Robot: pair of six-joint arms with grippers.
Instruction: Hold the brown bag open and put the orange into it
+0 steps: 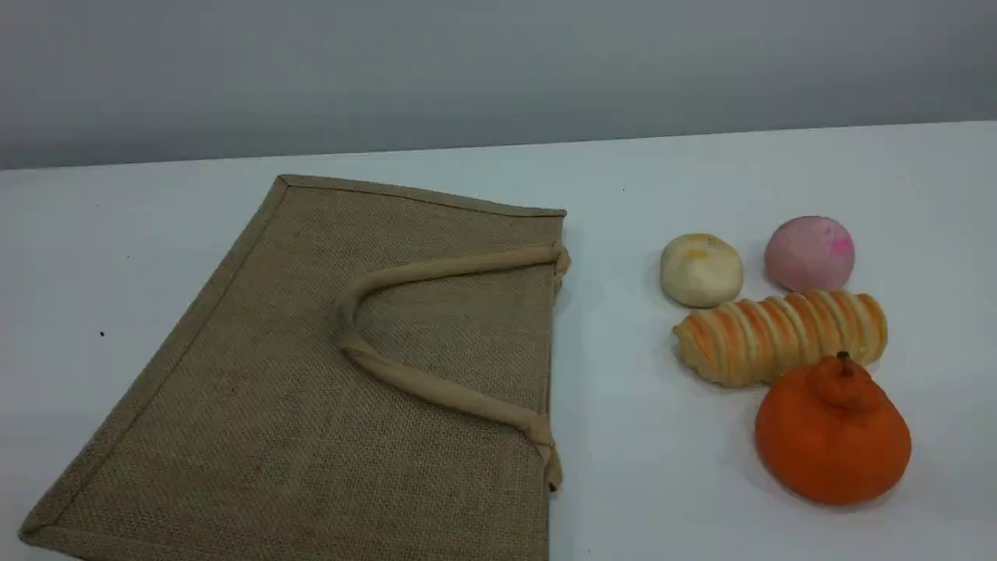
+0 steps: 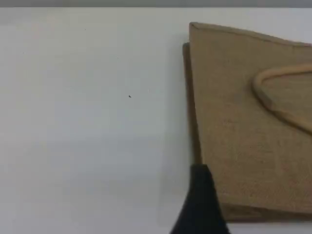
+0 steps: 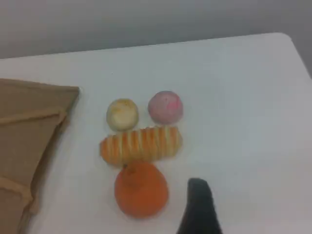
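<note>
The brown bag (image 1: 311, 405) lies flat on the white table at the left, its mouth edge facing right. One beige handle (image 1: 405, 273) is folded back over its face. The orange (image 1: 832, 444) sits at the front right, apart from the bag, stem up. Neither arm shows in the scene view. In the left wrist view a dark fingertip (image 2: 201, 195) hovers over the edge of the bag (image 2: 243, 122). In the right wrist view a dark fingertip (image 3: 197, 204) stands just right of the orange (image 3: 141, 190), not touching it. Nothing is held by either gripper.
Behind the orange lies a striped bread roll (image 1: 779, 335), touching it. Further back are a pale bun (image 1: 701, 269) and a pink bun (image 1: 810, 253). The table's far edge (image 1: 498, 148) meets a grey wall.
</note>
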